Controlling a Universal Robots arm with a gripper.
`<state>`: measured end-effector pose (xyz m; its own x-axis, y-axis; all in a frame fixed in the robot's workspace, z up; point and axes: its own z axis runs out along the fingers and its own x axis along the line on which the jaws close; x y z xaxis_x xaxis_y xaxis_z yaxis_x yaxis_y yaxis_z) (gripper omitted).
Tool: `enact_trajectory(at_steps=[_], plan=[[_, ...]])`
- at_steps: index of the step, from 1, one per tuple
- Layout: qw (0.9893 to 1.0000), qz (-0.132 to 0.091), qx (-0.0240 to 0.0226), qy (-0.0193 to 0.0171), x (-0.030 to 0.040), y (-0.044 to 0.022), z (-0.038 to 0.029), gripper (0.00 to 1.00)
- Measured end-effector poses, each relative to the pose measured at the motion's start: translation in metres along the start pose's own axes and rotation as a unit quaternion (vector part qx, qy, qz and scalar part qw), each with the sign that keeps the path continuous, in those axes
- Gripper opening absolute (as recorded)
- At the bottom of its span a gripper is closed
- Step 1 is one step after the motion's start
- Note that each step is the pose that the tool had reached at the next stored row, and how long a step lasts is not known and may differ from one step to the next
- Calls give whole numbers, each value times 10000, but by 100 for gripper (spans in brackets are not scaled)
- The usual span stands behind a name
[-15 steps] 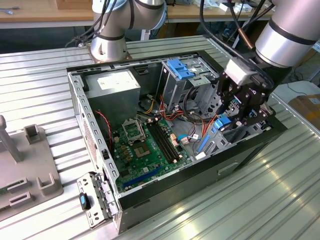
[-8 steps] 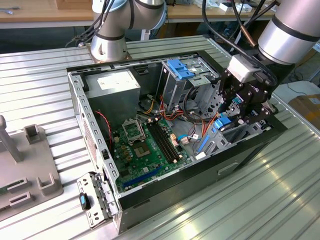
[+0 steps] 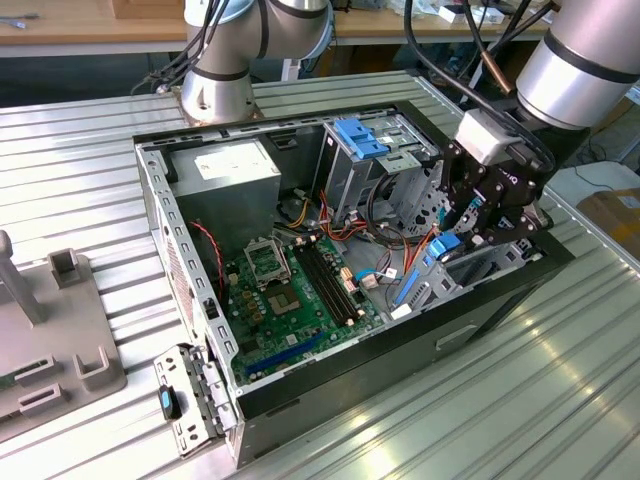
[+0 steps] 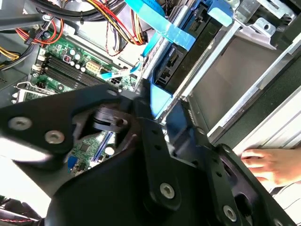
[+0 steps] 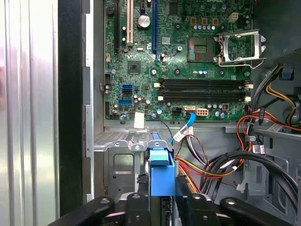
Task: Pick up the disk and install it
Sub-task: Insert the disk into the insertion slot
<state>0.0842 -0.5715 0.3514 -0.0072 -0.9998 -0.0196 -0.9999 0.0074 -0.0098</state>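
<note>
On the ribbed metal bench point(image 3: 480, 400) sits an open computer case point(image 3: 350, 385), side panel off and the green motherboard point(image 3: 290, 290) laid bare. At the case corner on the exterior view's right, the arm's gripper point(image 3: 470, 228) reaches down just inside the wall. The disk point(image 3: 445, 246) is beneath it, with its blue rail showing among the dark bay walls. In the first wrist view the black fingers point(image 5: 137, 206) close in from either side of the disk's blue tab but do not yet pinch it, with a bundle of cables point(image 5: 221, 165) just beside. In the second wrist view a person's hand point(image 4: 270, 165) lies outside the case wall, near the gripper. Farther back stand the grey drive cage point(image 3: 365, 140) with its light-blue top and the grey box point(image 3: 225, 170) with a white label. Beyond the case is the base of a second arm point(image 3: 215, 90). By the look of it the arm is only now closing on the disk. The disk is inside the case at the bay and not yet gripped by the arm, but how deep it sits cannot be told, and it does not appear seated.
</note>
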Motion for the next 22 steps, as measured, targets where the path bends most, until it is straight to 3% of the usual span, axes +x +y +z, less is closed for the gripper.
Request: enact_trajectory(at_steps=[1, 3, 11, 18, 22], plan=[[10000, 0, 0, 0, 0, -1, 0, 19], [10000, 0, 0, 0, 0, -2, 0, 11], [10000, 0, 0, 0, -1, -32, -3, 11], [10000, 0, 0, 1, -41, -35, -10, 11], [10000, 1, 0, 2, -21, -37, 23, 11]])
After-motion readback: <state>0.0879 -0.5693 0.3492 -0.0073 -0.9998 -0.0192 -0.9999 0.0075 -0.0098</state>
